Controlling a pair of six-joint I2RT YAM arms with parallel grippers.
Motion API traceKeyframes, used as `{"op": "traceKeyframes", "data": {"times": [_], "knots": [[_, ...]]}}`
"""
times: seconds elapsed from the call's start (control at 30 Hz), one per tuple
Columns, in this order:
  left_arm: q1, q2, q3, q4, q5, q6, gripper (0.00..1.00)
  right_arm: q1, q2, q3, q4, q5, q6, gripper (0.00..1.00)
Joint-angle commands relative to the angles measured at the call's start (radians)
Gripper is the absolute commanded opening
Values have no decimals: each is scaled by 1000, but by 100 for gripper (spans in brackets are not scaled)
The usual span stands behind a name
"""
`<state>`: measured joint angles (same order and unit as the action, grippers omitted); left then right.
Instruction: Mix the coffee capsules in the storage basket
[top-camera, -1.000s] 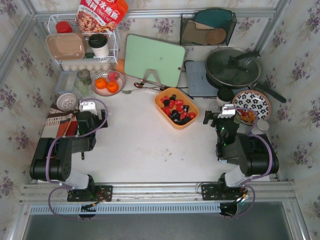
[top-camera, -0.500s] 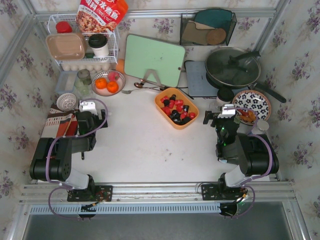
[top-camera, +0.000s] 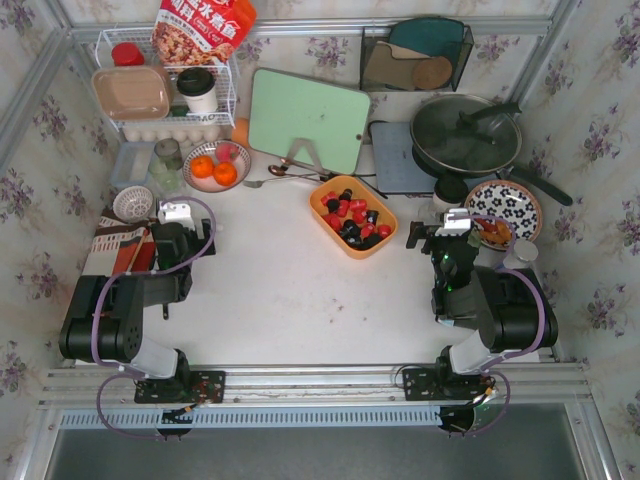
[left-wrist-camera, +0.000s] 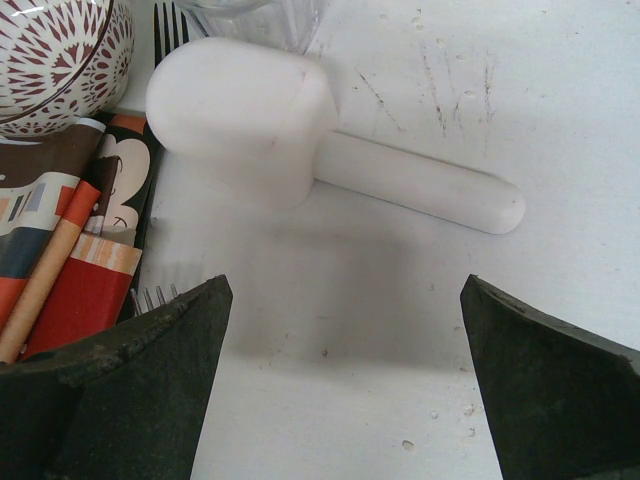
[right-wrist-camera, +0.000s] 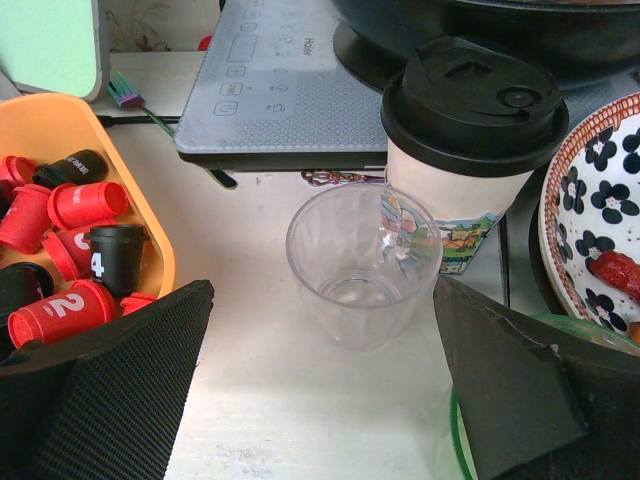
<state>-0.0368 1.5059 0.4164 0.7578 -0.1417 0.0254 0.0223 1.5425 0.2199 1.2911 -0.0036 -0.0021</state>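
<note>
**Both tools open, neither at the basket**

From the overhead camera I see the storage basket just right of the frame's centre, lying at an angle on the white surface. It is below the green cutting board. The coffee capsules lie heaped inside it, red and black jumbled together, some on their sides.

My left tool is at the left of the overhead frame, well apart from the basket. Its jaws are spread wide with nothing between them. On its wrist camera a white mallet-shaped object lies on the surface straight ahead. A red-patterned bowl is in the upper left corner, and a striped mat runs down the left edge.

My right tool is right of the basket, also spread wide and holding nothing. On its wrist camera a clear plastic cup stands upright between the fingers' line of sight. A paper cup with a black lid stands just behind it. The basket's rounded corner fills the left edge of that view, and numbered capsules show inside it. A flowered plate is at the right edge.
</note>
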Motion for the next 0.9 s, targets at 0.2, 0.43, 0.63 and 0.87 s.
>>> {"op": "traceKeyframes", "data": {"times": [0.2, 0.43, 0.63, 0.87], "knots": [[1, -6, 2, 6, 5, -5, 100, -1, -1, 4, -10, -6, 14, 100], [1, -6, 2, 6, 5, -5, 100, -1, -1, 3, -9, -6, 14, 100], [1, -6, 2, 6, 5, -5, 100, -1, -2, 2, -8, -7, 14, 100], [2, -5, 2, 5, 5, -5, 100, -1, -3, 3, -10, -7, 14, 100]]}}
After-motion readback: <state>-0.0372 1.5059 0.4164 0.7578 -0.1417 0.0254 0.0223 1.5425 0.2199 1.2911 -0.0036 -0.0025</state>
